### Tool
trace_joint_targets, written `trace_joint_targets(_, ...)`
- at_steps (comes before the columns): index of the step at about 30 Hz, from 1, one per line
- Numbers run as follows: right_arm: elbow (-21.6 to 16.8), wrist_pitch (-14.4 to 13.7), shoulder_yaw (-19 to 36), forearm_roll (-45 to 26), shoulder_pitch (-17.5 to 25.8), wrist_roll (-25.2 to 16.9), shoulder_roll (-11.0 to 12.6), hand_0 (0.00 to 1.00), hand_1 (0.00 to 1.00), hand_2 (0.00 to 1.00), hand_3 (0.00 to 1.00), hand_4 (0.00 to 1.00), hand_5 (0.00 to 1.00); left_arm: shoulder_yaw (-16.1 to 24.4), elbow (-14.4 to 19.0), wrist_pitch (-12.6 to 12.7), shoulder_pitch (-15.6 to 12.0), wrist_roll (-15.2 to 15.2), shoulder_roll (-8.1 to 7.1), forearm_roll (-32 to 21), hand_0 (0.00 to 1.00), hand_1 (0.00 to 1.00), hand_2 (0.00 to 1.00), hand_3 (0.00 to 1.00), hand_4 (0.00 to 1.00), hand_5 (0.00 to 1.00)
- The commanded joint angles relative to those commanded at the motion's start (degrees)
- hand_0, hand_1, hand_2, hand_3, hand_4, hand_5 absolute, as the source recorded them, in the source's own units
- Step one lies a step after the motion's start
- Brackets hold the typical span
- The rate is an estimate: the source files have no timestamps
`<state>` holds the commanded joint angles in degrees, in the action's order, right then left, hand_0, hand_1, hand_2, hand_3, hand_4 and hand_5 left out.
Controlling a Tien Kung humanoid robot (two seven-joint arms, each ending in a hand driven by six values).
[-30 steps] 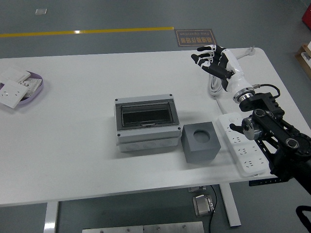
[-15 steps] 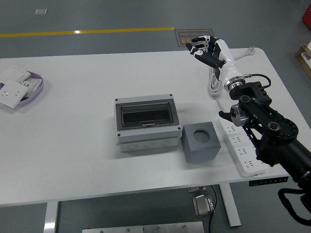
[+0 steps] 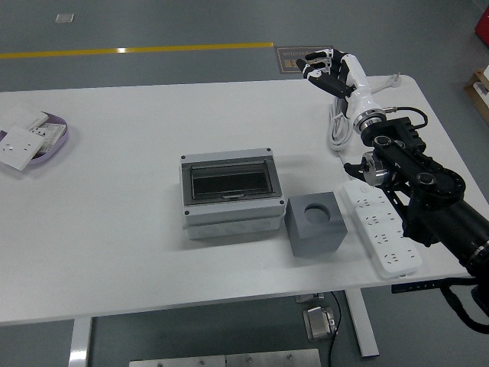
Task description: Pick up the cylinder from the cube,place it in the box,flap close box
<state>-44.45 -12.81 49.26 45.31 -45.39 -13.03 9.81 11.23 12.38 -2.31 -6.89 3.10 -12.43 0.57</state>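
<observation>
**One hand up, box lid down, no cylinder in sight**

One view only, the head camera, so I go by that.

Near the table's middle I see the box (image 3: 230,193), grey, its tinted flap lying flat over the opening. Just to its right, nearly touching, stands the cube (image 3: 315,223), dark grey with a round hole in its top. That hole looks empty to me; no cylinder stands in it or lies anywhere on the table (image 3: 137,267) that I can make out. Whether the cylinder sits under the dark flap I cannot tell, since the pane is too murky to see through.

My right hand (image 3: 329,68) is raised over the far right corner, well apart from both box and cube. Its fingers are loosely bent and slightly spread, and they carry nothing. The black forearm runs from it down toward the lower right edge, passing over a white power strip (image 3: 380,235). A coiled white cable (image 3: 337,130) lies beside the wrist. My left arm does not show at all.

At the far left edge sits a purple tray (image 3: 57,141) with white switch plates in it, no part of this job.

My reading: with the socket bare and the flap down, the pick, the placing and the closing all look done, though the cylinder's resting place is unconfirmed. Nothing obvious is left but bringing the arm home.
</observation>
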Motion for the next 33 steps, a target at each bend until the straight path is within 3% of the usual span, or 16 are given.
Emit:
trace_joint_targets(12,-1.47,0.06,-4.60,-1.65,4.38,-0.83,1.21,0.575,0.456,0.441,0.464,0.768,0.226,2.69,0.57,0.00,0.27,0.03,0.08,2.86,0.629,0.647,0.625,0.668,0.722,0.253)
trace_joint_targets(25,-3.50,0.25,-5.71,-2.80,8.96,-1.68,1.56,0.569,0.461,0.442,0.459,0.739,0.215,3.86,0.76,0.07,0.40,0.05,0.08,3.86,0.629,0.647,0.625,0.668,0.722,0.253)
trace_joint_targets(33,-11.96,0.32,-2.63,-0.47,13.98,-1.08,4.90,0.564,0.454,0.442,0.457,0.729,0.208,4.31,0.75,0.06,0.58,0.02,0.12,3.98,0.629,0.647,0.625,0.668,0.722,0.253)
